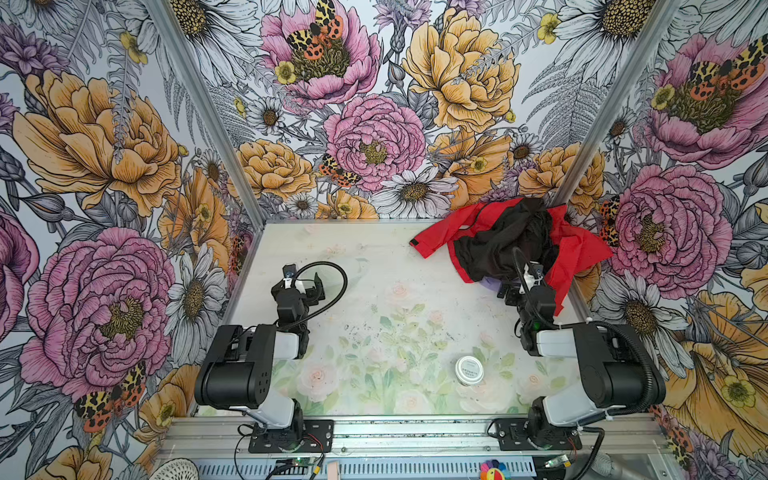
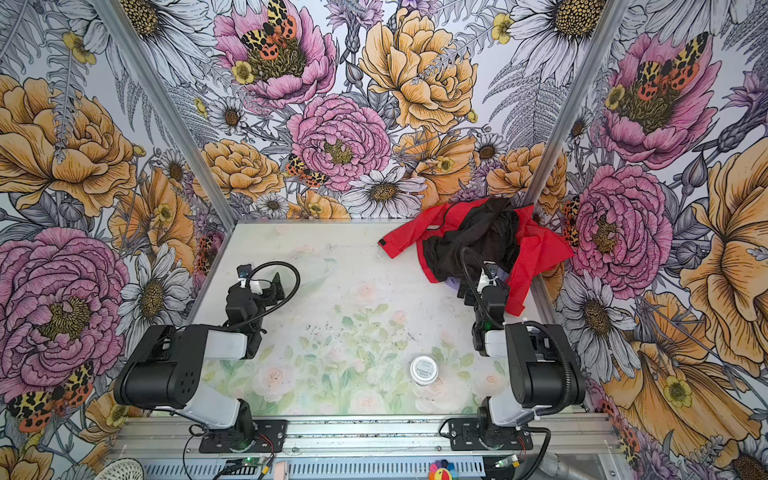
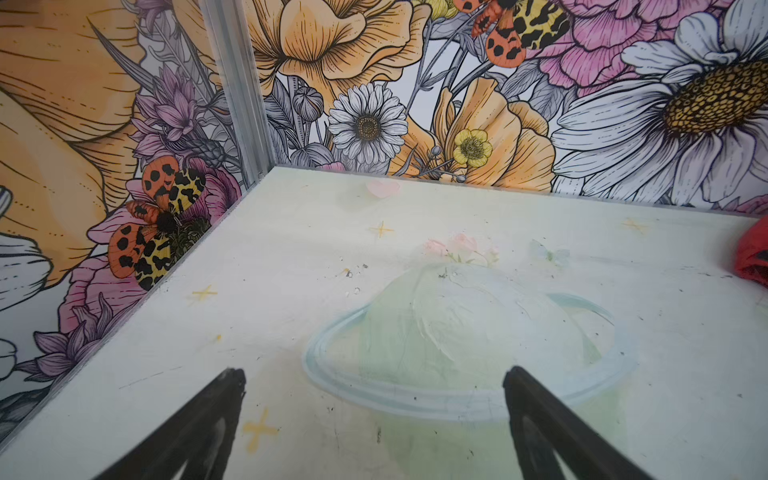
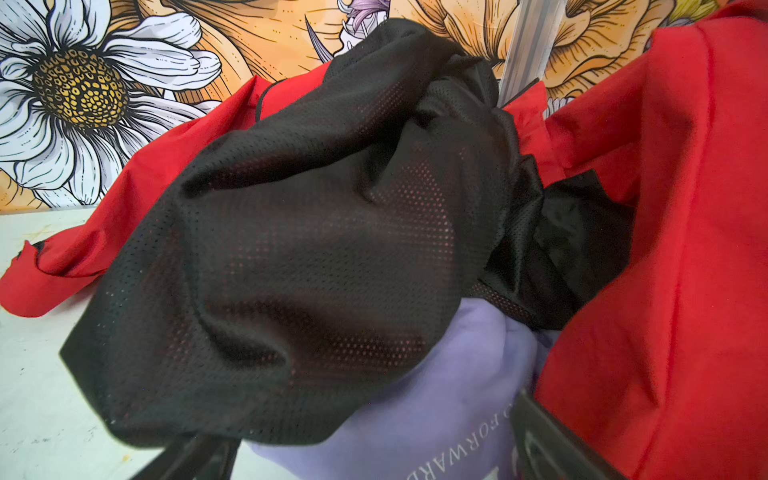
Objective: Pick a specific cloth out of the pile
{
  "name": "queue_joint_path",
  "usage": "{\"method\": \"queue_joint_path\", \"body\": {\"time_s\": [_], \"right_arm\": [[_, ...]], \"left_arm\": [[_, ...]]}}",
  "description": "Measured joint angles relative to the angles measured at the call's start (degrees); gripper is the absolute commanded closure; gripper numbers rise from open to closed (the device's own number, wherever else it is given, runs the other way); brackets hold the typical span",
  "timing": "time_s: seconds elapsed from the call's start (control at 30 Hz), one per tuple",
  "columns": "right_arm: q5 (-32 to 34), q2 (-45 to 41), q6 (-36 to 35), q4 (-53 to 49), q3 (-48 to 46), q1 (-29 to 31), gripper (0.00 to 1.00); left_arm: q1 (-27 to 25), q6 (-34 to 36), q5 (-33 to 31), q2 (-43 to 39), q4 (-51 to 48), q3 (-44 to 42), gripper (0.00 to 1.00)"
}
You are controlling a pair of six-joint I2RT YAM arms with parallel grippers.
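Where the counter [image 1: 374, 266] reaches its far right corner, the pile [image 1: 573, 245] lies heaped: a red jacket [image 1: 449, 232] spreads widest, a black mesh garment [image 1: 494, 245] drapes over it, and the cloth [image 4: 436, 395], lavender with white lettering, shows from under the mesh at the pile's near edge. The right tool [image 4: 372, 419] stands wide, jaws flanking that cloth, not closed on it. The left tool [image 3: 374, 372] gapes wide over bare counter near the left edge. A small round tin [image 1: 468, 370] sits toward the front edge.

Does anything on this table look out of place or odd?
A small round tin sits alone near the front of the table, apart from the pile. The red jacket is heaped crookedly into the back right corner, against the wall.
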Motion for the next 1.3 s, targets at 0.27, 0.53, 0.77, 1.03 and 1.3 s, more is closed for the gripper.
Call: {"method": "queue_joint_path", "body": {"time_s": [0.27, 0.53, 0.77, 1.03, 1.3], "right_arm": [[-0.02, 0.00, 0.00, 0.00, 0.00, 0.00, 0.00], [-0.22, 0.00, 0.00, -0.17, 0.00, 0.00, 0.00], [-0.26, 0.00, 0.00, -0.26, 0.00, 0.00, 0.00], [-0.26, 0.00, 0.00, -0.46, 0.00, 0.00, 0.00], [-0.26, 0.00, -0.02, -0.42, 0.00, 0.00, 0.00]], "left_arm": [[0.00, 0.02, 0.35, 0.02, -0.02, 0.00, 0.01], [0.00, 0.02, 0.35, 0.02, -0.02, 0.02, 0.01], [0.00, 0.00, 0.35, 0.00, -0.02, 0.02, 0.01], [0.04, -0.04, 0.31, 0.02, 0.00, 0.02, 0.01], [-0.07, 0.00, -0.28, 0.00, 0.02, 0.02, 0.01]]}}
